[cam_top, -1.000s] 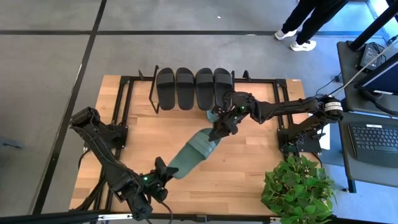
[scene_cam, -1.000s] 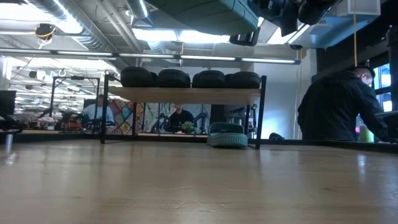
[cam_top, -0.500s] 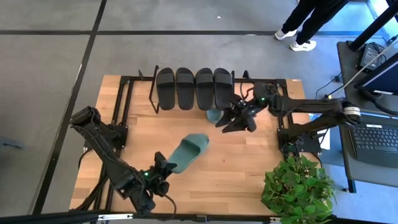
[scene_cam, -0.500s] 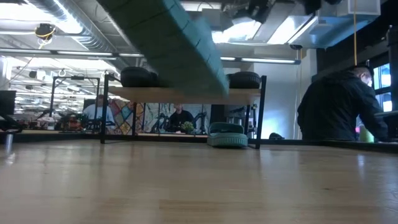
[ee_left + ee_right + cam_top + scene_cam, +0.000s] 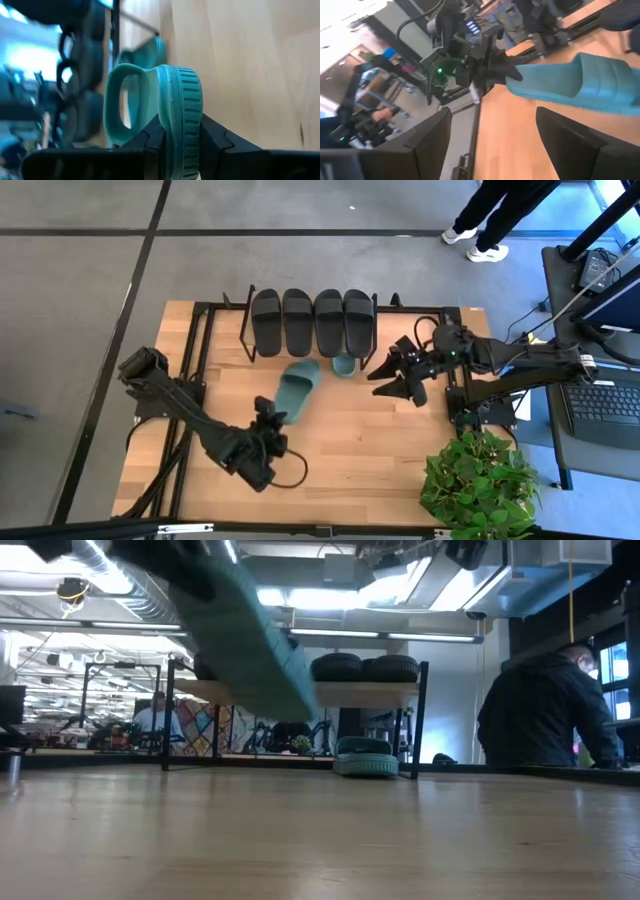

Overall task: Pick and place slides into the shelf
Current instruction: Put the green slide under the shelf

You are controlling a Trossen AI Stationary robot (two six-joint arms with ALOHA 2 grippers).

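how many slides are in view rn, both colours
6. Four matte black rubber slides sit in a row on the light wooden shelf. One sage green slide lies under the shelf, partly hidden. The other sage green slide is held above the table by the left gripper.

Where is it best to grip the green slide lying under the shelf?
Grip the protruding end of the green slide, coming level from the open table side: the shelf plank covers the rest. The open right gripper is nearest; the left gripper holds the other slide.
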